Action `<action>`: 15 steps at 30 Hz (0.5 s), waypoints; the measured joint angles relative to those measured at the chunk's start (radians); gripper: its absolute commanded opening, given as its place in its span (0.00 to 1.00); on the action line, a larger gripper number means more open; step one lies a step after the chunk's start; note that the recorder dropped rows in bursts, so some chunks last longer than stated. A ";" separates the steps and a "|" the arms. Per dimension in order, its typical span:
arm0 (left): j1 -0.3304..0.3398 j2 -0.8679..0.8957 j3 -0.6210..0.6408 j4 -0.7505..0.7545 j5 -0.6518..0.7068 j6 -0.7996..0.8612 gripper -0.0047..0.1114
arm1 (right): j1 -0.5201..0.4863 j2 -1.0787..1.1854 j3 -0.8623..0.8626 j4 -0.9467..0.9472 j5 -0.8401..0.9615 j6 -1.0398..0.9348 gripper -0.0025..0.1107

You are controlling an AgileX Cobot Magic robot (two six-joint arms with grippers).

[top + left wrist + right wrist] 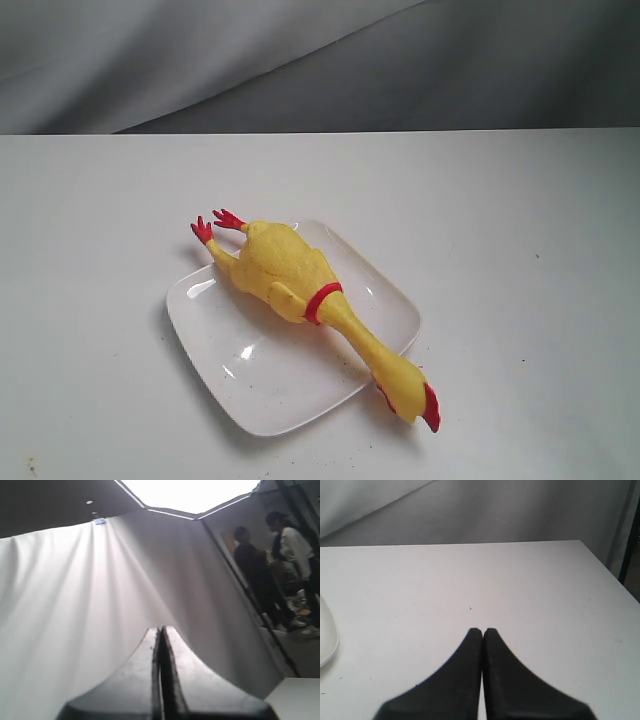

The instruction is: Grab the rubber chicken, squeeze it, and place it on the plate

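The yellow rubber chicken [285,272] lies diagonally across the white square plate [260,380] in the exterior view. Its red feet stick past the plate's far left rim, and its head with the red comb hangs over the near right rim onto the table. Neither arm shows in the exterior view. My left gripper [161,628] is shut on nothing and points up at a grey curtain. My right gripper [482,630] is shut on nothing, above bare white table, with only a sliver of the plate's rim [327,645] at that view's edge.
The white table [520,220] stretches around the plate, with a grey curtain [300,60] behind its far edge. The table's corner and edge [600,560] show in the right wrist view. Two people [280,565] stand beyond the curtain in the left wrist view.
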 measured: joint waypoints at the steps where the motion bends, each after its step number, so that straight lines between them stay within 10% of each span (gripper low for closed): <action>1: 0.043 -0.010 0.000 0.000 -0.002 0.000 0.05 | 0.000 0.000 0.000 0.000 0.000 0.000 0.02; 15: 0.483 -0.169 0.000 0.000 -0.008 0.000 0.05 | 0.000 0.000 0.000 0.000 0.000 0.000 0.02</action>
